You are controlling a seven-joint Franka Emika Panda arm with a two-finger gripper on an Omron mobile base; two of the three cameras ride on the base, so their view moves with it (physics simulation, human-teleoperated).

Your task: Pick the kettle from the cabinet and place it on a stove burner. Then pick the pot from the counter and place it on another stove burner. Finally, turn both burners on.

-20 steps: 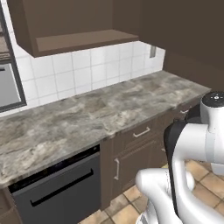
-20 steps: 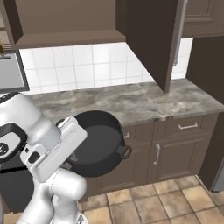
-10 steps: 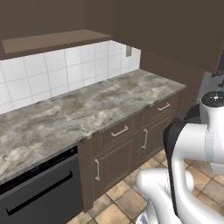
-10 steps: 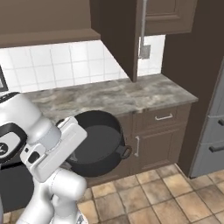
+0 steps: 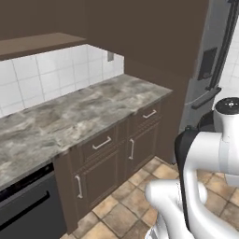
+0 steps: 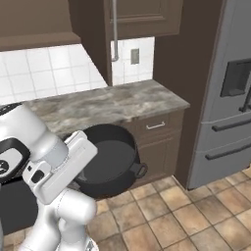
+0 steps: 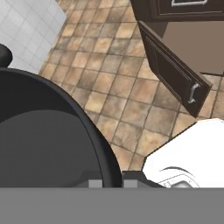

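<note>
Right base view shows the pot [image 6: 105,159], wide and black, carried in the air at the end of the white arm [image 6: 46,162], below the edge of the worktop [image 6: 112,100] and in front of the brown drawer fronts [image 6: 157,126]. It hangs over the tiled floor [image 6: 196,211] and touches neither. One loop handle sticks out on its right side. Hand view looks along the tool [image 7: 107,183], whose tips sit together on the pot's rim at the bottom of the picture, so the tool is clamped on the pot. A grey fridge [image 6: 225,98] stands to the right of the worktop. Left base view shows the marbled worktop backed by white tiles [image 5: 42,77].
</note>
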